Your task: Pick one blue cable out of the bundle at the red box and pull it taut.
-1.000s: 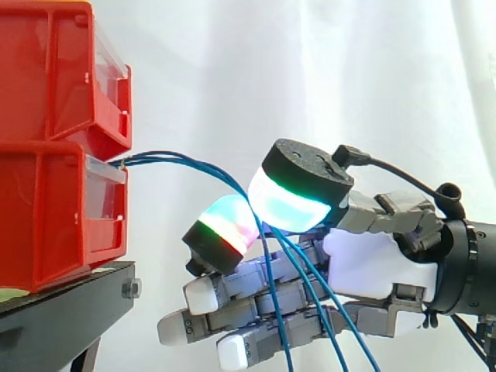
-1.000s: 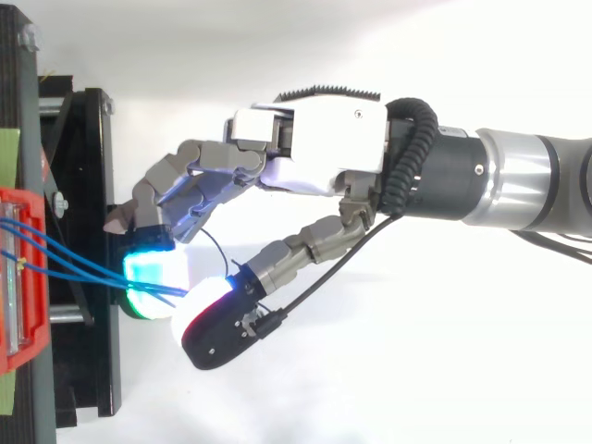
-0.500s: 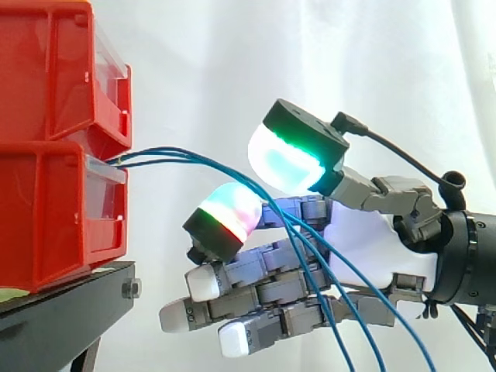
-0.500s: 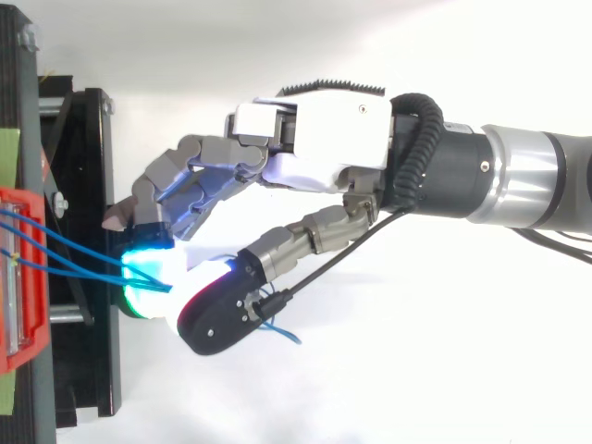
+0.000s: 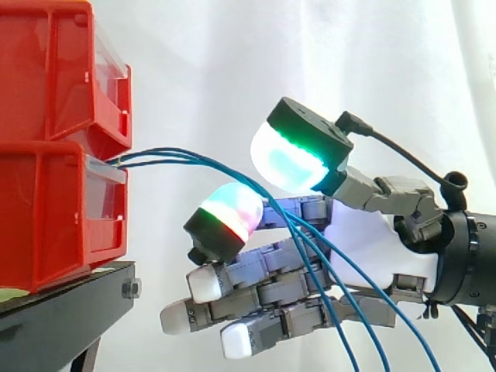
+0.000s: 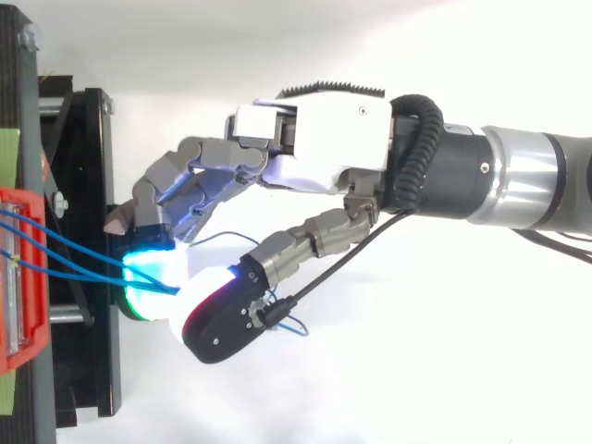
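Several thin blue cables leave the front of the lower red box and arc down to the right. They run between the hand's thumb pad, glowing cyan and green, and a finger pad glowing red and green, then drape across the straight lower fingers. A clear gap separates thumb pad and finger pad, so nothing is pinched. The hand is open, its palm right of the cables. From above, the cables reach from the box under the thumb of the hand.
A second red box is stacked on the lower one. Both rest on a black stand at the left. A white curtain hangs behind. The arm enters from the right.
The thumb has lifted off the finger pad, widening the gap. The cables now lie further right across the fingers, and a small blue loop shows beside the thumb from above.
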Robot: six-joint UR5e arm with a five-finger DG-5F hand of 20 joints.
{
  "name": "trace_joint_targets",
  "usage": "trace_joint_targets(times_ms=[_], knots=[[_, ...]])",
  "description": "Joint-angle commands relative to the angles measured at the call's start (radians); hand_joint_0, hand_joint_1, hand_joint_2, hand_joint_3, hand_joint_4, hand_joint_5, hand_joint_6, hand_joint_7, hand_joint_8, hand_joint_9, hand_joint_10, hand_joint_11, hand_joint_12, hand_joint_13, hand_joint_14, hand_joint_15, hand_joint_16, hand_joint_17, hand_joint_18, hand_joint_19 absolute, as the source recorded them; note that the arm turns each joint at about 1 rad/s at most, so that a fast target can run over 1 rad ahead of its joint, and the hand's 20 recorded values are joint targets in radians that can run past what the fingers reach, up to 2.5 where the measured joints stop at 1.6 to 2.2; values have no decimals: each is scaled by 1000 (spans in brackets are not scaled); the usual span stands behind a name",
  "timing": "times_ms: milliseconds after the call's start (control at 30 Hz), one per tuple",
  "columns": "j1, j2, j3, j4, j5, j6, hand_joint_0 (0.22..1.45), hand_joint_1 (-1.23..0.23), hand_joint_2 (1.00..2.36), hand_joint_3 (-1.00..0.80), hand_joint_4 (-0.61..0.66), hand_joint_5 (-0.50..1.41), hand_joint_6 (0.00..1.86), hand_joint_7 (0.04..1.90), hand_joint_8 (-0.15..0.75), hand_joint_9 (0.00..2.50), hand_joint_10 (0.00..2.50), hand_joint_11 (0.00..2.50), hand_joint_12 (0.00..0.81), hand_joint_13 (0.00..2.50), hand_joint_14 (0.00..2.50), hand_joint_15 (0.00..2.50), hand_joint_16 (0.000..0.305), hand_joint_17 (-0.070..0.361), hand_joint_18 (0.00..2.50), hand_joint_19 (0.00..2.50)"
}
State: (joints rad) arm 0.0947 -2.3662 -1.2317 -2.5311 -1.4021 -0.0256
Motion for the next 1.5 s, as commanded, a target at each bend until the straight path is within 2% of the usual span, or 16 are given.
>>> trace_joint_targets(times_ms=[0,133,200,367,567,667,767,1000,1467], knots=[[0,-1,0,0,0,0,613,-776,1008,-399,213,-164,870,965,372,756,12,610,399,504,8,236,61,138,681,491],[0,1,0,0,0,0,618,-770,1018,-249,196,-162,889,998,372,776,11,636,400,520,8,244,62,139,704,496],[0,1,0,0,0,0,614,-771,1018,-237,195,-162,891,1003,375,776,12,634,400,520,8,245,62,139,704,494],[0,1,0,0,0,-2,583,-624,1013,-211,210,-160,865,947,399,761,13,601,431,514,7,245,68,153,716,494],[0,1,0,0,0,0,588,-606,1012,-175,214,-157,850,935,409,765,12,596,444,522,7,245,70,157,725,497],[0,-1,0,0,0,0,600,-719,1016,-128,213,-162,845,947,396,752,13,611,431,513,7,240,67,151,707,501],[0,1,0,0,0,1,611,-774,1017,-124,214,-166,847,947,390,745,13,613,422,515,7,248,66,147,707,494],[0,1,0,0,0,1,680,-917,1019,-215,186,-181,864,915,365,715,14,633,400,497,8,236,61,138,688,470],[0,1,0,0,0,1,783,-1008,1012,-359,189,-194,882,905,347,681,14,645,395,466,7,217,60,135,667,429]])
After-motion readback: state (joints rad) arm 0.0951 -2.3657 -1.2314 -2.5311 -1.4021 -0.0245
